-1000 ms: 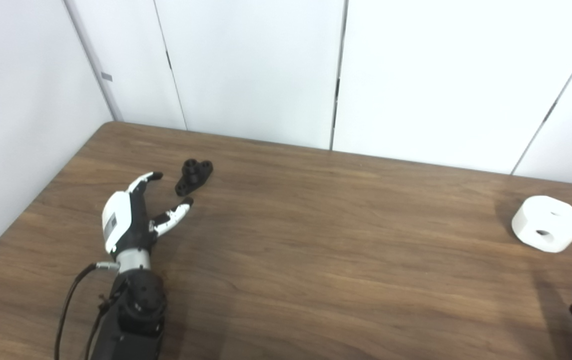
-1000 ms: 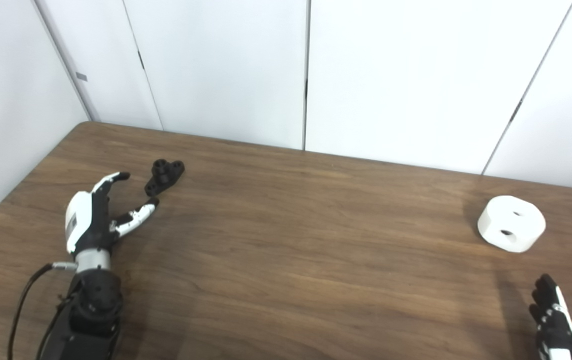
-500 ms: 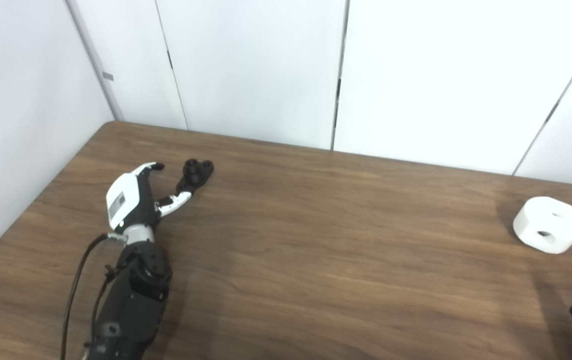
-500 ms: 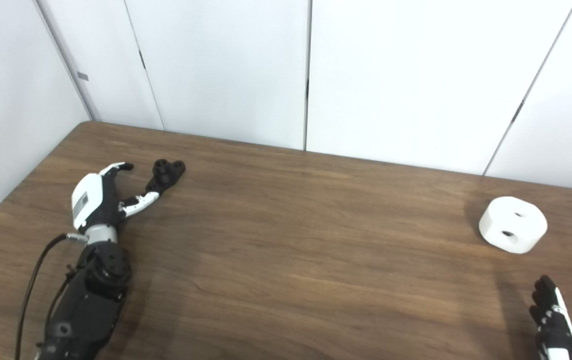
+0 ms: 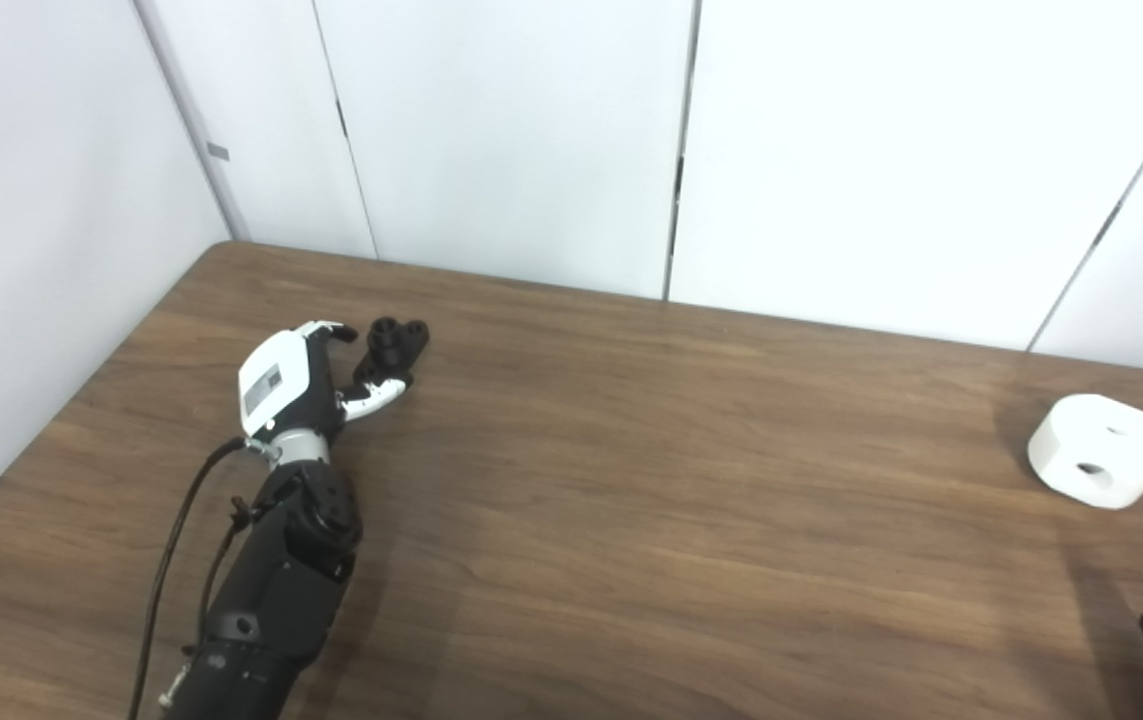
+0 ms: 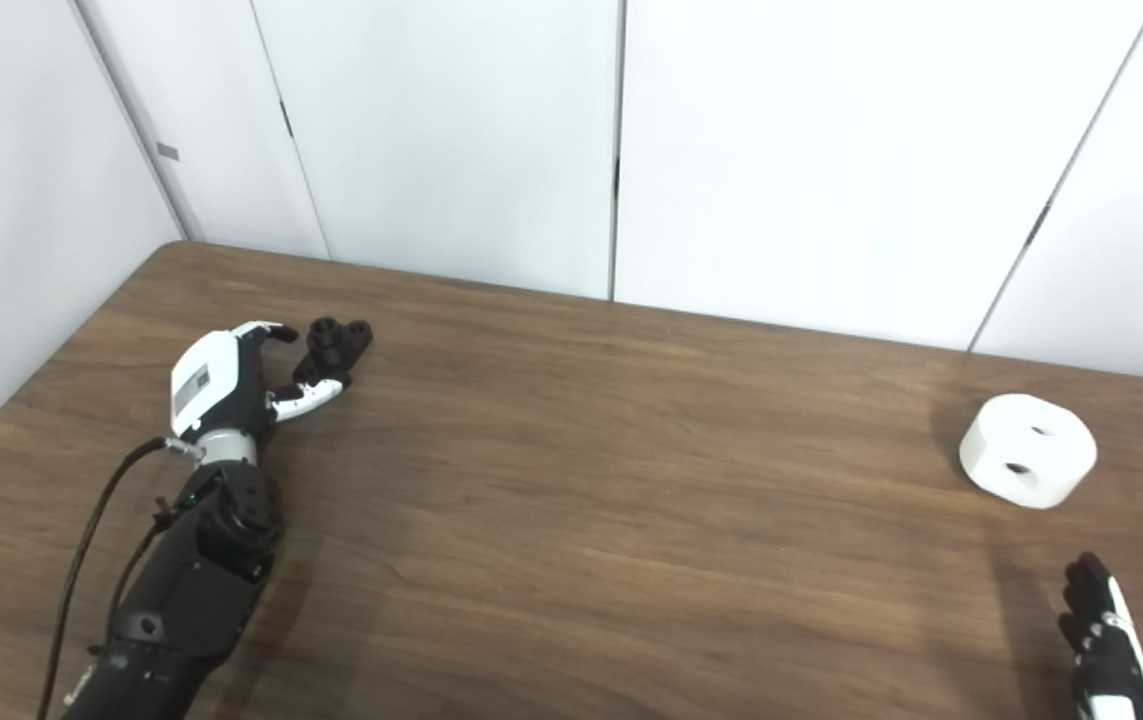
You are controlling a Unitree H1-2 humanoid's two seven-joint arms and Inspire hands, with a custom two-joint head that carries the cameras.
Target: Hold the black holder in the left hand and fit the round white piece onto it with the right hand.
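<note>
My left hand (image 5: 299,383) lies on the wooden table (image 5: 631,480) with fingers and thumb spread around the black holder (image 5: 393,346), not yet closed on it. The round white piece (image 5: 1099,463) sits well apart at the far right; my right hand (image 6: 1103,640) waits near it at the picture's edge, empty, fingers extended.

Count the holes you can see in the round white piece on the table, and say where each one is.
2. On the round white piece, one hole sits in the top face towards the far right, the other lower on the near side. More may be hidden.
</note>
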